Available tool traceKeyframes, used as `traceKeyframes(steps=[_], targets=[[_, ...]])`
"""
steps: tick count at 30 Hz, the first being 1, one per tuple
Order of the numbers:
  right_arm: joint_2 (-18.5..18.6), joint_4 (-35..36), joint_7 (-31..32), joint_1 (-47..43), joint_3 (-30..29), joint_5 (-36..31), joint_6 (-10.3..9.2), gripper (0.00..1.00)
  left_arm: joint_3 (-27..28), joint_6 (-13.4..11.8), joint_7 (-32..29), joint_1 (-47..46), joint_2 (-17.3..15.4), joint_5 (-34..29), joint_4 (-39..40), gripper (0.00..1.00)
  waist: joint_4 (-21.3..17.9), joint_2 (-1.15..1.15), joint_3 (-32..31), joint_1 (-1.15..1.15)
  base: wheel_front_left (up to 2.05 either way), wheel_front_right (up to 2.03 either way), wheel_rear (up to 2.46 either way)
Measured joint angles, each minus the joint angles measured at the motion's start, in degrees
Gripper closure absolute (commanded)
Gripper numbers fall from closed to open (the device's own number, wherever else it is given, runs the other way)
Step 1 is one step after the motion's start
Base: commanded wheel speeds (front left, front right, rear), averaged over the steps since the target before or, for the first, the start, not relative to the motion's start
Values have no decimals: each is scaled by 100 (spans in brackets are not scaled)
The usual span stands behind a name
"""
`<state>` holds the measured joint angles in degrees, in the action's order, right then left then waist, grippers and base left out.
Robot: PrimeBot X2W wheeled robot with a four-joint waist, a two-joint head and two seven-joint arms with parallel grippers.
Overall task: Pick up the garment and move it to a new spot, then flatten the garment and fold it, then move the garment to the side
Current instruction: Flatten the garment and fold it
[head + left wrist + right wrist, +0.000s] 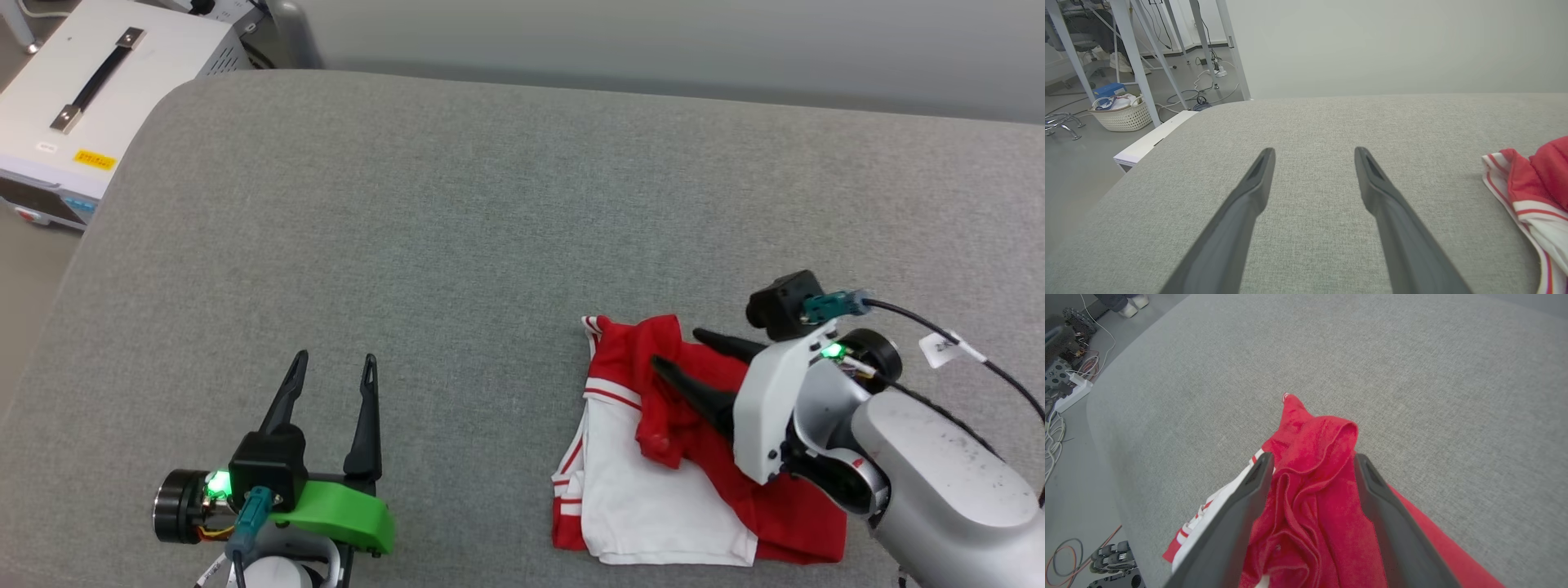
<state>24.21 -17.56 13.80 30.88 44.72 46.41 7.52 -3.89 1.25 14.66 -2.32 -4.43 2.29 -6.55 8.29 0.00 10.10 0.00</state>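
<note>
The grey counter [490, 204] is carrying the garment [653, 498], which is lying crumpled near the front edge toward the right corner, with a white sleeve beside rumpled red cloth. The right end effector [677, 347] is reaching over it, fingers spread wide and straddling a raised red ridge without gripping it. The left end effector [336, 357] is hovering wide open and empty near the front left, well apart. Closing on that ridge alone is likely catching one layer only, so the rest may be dragging, unfurling unevenly or slipping over the front edge.
</note>
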Motion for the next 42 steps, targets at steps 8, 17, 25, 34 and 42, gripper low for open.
traceKeyframes(steps=[8,17,25,34,42], targets=[[330,714,-1518,-545,-1741,-1015,0,0,92,-5,0,201,-3,-35,99,0,-451,0,-283,0,0,0,0],[-336,993,-2529,-1473,-3365,-2488,0,0,155,-8,0,229,-24,-41,132,0,-748,0,-518,0,0,0,0],[-1101,1424,-2816,-2514,-4130,-3219,0,0,190,-56,0,396,-77,-96,160,0,-819,0,-740,0,0,0,0],[-1657,1671,-2828,-3394,-4287,-3336,0,0,210,-110,0,675,-103,-123,272,0,-796,0,-942,0,0,0,0],[-1850,1885,-2829,-3757,-4409,-3445,0,0,204,-132,0,847,-109,-123,341,0,-763,0,-1067,0,0,0,0]])
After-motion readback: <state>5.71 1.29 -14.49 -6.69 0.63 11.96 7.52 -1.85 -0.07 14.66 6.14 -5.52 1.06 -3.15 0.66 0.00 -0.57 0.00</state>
